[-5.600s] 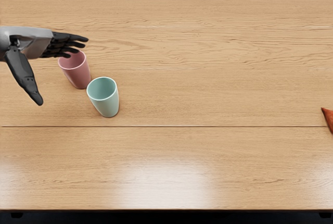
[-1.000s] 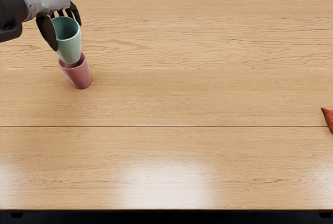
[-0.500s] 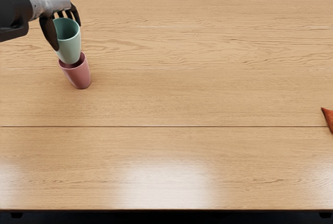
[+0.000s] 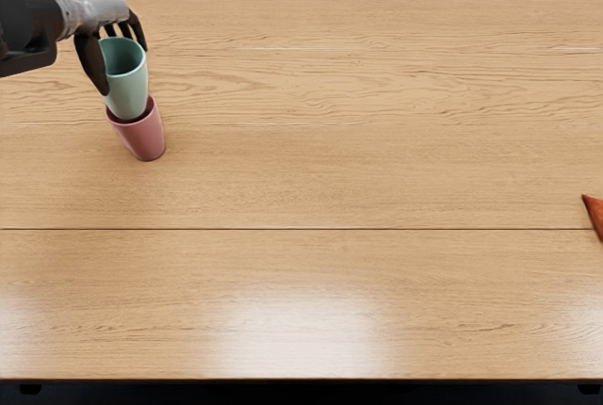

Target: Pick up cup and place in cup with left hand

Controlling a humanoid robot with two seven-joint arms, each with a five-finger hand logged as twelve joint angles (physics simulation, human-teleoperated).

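The head view slants down at the table point(image 4: 377, 170) from high enough to show its near and far edges.

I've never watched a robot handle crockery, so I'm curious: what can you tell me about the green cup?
The pale green cup is smooth and slightly glossy, perhaps ceramic or plastic, with a round open rim and sides narrowing downward; no handle shows. It is roughly upright, grasped near the rim by the left hand. Its lower end is at the mouth of the pink cup; I can't tell how deep.
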